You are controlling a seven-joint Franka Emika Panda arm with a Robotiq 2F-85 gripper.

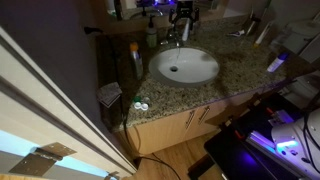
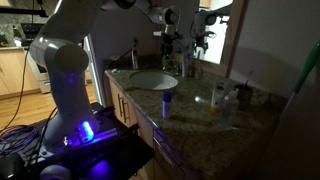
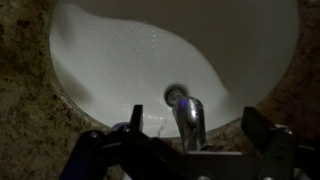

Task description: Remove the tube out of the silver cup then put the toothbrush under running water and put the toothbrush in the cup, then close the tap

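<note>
The tap stands at the back rim of the white basin. In the wrist view its chrome spout reaches out over the bowl, toward the dark drain. The pincer hangs right over it with its fingers spread apart, one on each side of the spout. Whether either finger touches the metal cannot be told, nor whether water is running.

In an exterior view the pincer sits above the tap at the far edge of the basin. The basin is sunk into a speckled stone surface. Beside the tap stands a black-topped soap bottle, and a tall orange-capped bottle stands nearer the end of the surface. Two small round white things lie at the front corner.

In an exterior view the white arm rises from its base and bends over to the basin. Nearer the camera, a small upright cylinder with a violet gleam on top stands by the front edge of the surface. A cluster of bottles and containers stands toward the wall. The picture is too dim to tell which of these is the silver cup.
</note>
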